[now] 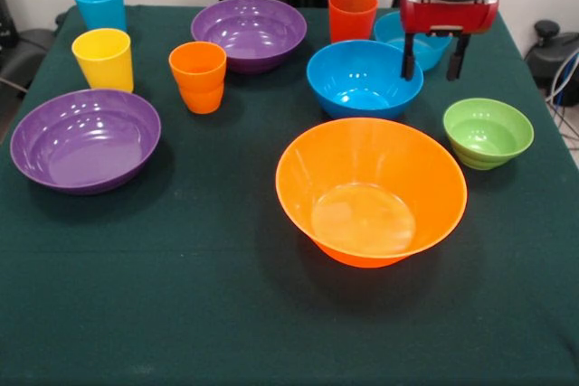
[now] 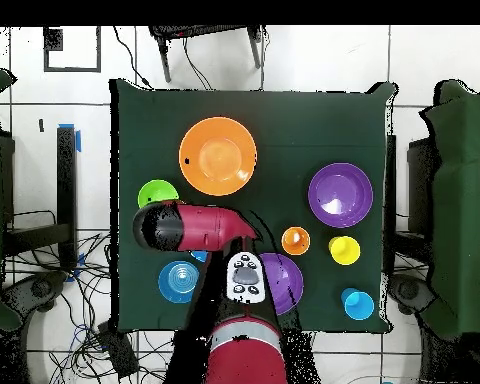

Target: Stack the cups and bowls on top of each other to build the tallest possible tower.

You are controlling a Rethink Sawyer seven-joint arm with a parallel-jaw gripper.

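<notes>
Spread and empty, the end effector [image 1: 435, 59] hangs between the green bowl and the deep blue bowl [image 1: 364, 77]. Nearer the camera, the large orange bowl [image 1: 371, 189] sits alone on the tabletop [image 1: 181, 268], nothing stacked inside.

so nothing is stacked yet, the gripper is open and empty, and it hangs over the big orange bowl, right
Not quite: in the front view the gripper hangs further back, between the deep blue bowl and the green bowl, not over the big orange bowl. The rest holds: it is open and empty, and every cup and bowl stands alone on the table.
</notes>
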